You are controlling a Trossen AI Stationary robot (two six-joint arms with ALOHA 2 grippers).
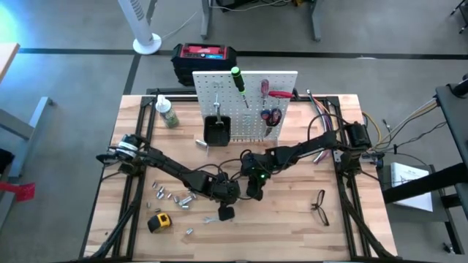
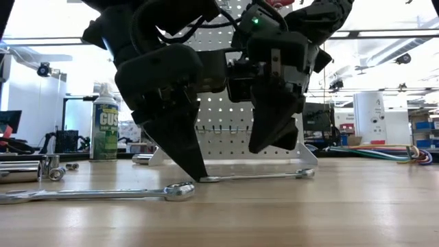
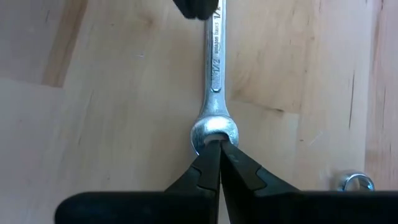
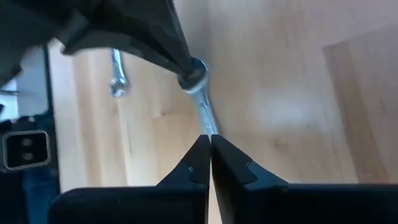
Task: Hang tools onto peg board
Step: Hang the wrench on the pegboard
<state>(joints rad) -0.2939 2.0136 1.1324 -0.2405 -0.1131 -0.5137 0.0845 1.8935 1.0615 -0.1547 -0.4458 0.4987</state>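
Note:
A silver wrench [image 3: 214, 68] lies flat on the wooden table, in front of the white peg board [image 1: 245, 102]. My left gripper [image 3: 216, 149] is shut, with its tips at the wrench's ring end. My right gripper [image 4: 209, 140] is shut too, over the wrench's shaft [image 4: 204, 112]. In the low view my right gripper's tips [image 2: 257, 149] hang a little above the shaft [image 2: 260, 175] with a gap between. On the board hang a green-handled screwdriver [image 1: 238, 79], a red-handled screwdriver and red-handled scissors [image 1: 272, 117]. My left gripper sets its shut fingertips [image 3: 208, 163] on the wrench's ring end [image 3: 214, 127], slanting steeply down from above, in line with the shaft. In the low view the tips [image 2: 201, 177] reach the table at that end. The wrench lies flat on the wood.
A second wrench [image 2: 96, 194] lies nearer the front edge. Loose sockets [image 1: 175, 196] and a yellow tape measure [image 1: 159, 221] sit at the front left, black-framed glasses [image 1: 319, 207] at the front right. A bottle [image 1: 168, 115] and a black bin [image 1: 217, 130] stand by the board.

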